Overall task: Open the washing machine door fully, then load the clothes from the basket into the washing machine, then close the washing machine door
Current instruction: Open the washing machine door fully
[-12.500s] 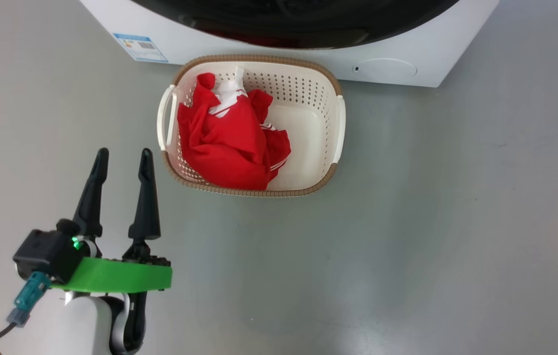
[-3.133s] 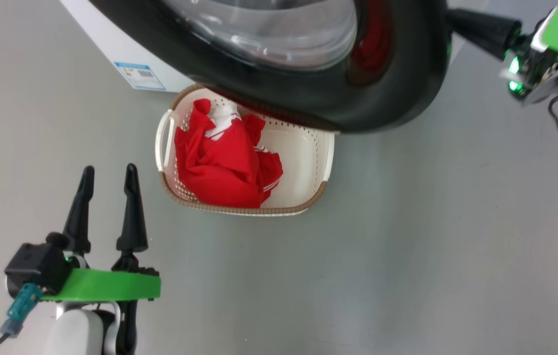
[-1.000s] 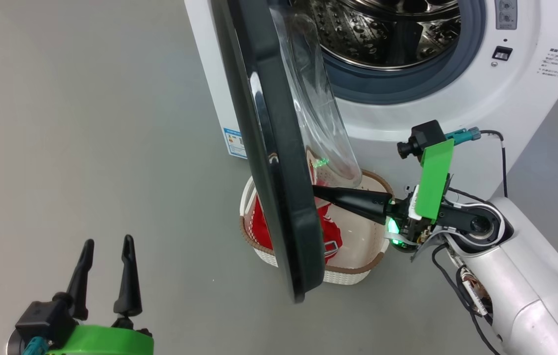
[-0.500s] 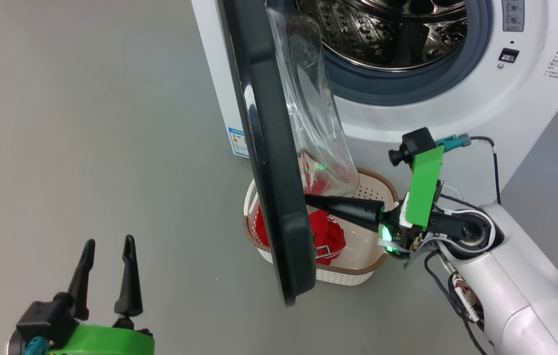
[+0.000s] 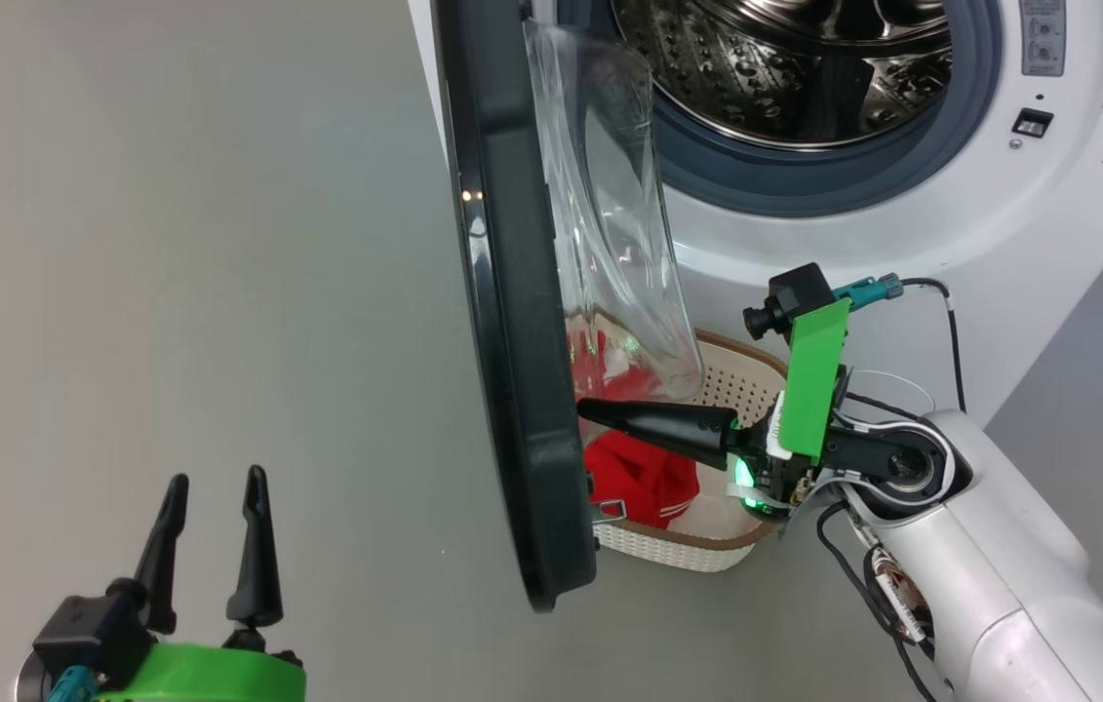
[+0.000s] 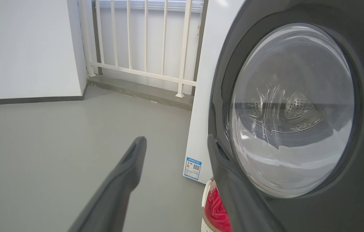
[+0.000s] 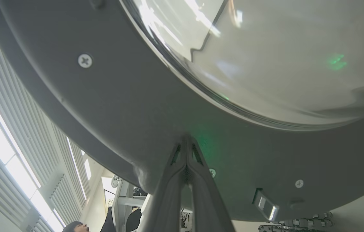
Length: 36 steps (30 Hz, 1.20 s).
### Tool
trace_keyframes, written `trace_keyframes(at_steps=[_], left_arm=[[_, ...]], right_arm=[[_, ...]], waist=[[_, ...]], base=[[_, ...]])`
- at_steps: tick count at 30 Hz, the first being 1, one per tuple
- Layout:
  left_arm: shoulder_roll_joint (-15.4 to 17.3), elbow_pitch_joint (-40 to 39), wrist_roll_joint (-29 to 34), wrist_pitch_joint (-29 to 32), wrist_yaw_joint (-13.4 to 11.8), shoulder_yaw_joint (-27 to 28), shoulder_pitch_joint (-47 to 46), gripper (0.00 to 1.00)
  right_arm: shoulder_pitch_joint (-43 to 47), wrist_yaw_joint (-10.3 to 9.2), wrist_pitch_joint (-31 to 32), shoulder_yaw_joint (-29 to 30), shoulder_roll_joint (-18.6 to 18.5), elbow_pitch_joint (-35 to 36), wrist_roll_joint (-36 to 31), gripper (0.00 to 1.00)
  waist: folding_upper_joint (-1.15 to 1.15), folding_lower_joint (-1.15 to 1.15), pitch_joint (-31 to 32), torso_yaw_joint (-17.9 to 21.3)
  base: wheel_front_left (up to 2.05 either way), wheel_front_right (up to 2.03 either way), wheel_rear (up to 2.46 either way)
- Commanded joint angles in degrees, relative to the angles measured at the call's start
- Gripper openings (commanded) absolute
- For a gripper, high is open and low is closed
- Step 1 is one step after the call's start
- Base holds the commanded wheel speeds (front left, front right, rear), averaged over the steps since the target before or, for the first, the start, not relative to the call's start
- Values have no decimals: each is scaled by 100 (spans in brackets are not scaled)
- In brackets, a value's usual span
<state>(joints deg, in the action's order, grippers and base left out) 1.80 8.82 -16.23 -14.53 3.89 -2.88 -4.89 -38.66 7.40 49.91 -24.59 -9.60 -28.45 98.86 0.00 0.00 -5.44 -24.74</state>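
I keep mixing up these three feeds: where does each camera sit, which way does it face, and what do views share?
Head view: from the robot's head, down at the washing machine door and the basket; shows left gripper, jaws open, and right gripper, jaws shut.
Left wrist view: on the left wrist, facing along its fingers to the door's outer face.
Right wrist view: on the right wrist, facing the door's inner face, shut fingers against it.
Shared: all show the door; head and left wrist show the clothes.
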Motion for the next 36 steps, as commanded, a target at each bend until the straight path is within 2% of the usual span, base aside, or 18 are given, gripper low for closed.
trace_keyframes(at_steps=[1,16,36], left_arm=[[108,-119,3,-47,50,179,-67,100],[108,-84,43,-47,70,176,-14,100],[108,-67,58,-47,69,160,24,100]], right_arm=[[9,9,34,-50,202,156,-102,0],[14,9,82,-42,437,102,-211,0],[5,9,50,-55,615,34,-275,0]], waist=[[0,0,6,-26],[0,0,94,-290],[0,0,147,-388]], base=[[0,0,0],[0,0,0],[0,0,0]])
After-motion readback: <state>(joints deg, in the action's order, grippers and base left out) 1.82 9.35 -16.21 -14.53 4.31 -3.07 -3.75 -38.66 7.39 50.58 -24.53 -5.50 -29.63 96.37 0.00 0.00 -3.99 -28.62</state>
